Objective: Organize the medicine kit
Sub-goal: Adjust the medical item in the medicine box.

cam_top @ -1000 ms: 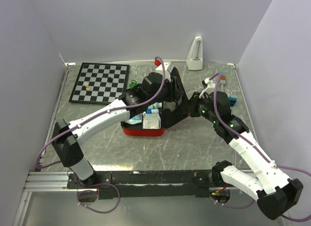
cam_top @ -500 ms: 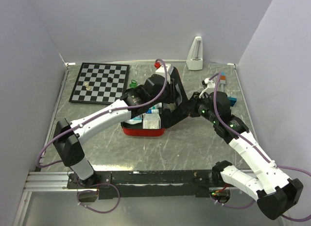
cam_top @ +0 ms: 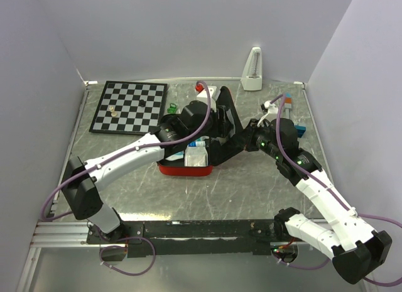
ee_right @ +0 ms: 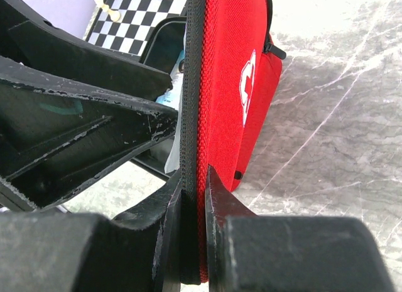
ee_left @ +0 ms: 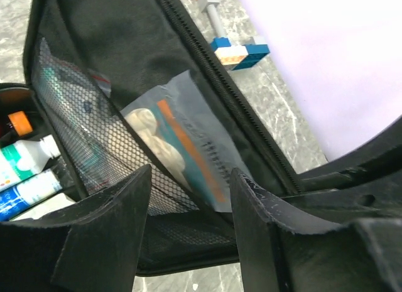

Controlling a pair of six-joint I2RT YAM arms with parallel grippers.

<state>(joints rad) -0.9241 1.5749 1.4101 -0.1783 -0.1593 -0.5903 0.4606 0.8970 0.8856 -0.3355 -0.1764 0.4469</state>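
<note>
Top external view: the medicine kit (cam_top: 184,169) lies open near the middle of the table (cam_top: 251,191), its red base flat and its lid (cam_top: 229,122) raised nearly upright, black lining facing left. A white box (cam_top: 196,157) sits in the base at its near side.

In the right wrist view, the lid's red outer face (ee_right: 232,85) bears part of a white cross. The right end effector (ee_right: 195,188) is clamped on the lid's zippered rim, one finger on the lining side and one on the red side.

In the left wrist view, the left end effector (ee_left: 188,198) hangs inside the open kit with its fingers apart and nothing between them. Just beyond them is the lid's mesh pocket (ee_left: 81,135), with a clear packet (ee_left: 182,147) of white pieces and an orange stripe tucked partly into it. Lower left in the base lie a white-and-green bottle (ee_left: 25,160) and a blue tube (ee_left: 28,191).

A chessboard (cam_top: 130,107) lies at the far left of the table, apart from the kit. Coloured blocks (cam_top: 290,105) lie to the kit's right, and a white metronome-shaped thing (cam_top: 252,70) stands at the far edge.
</note>
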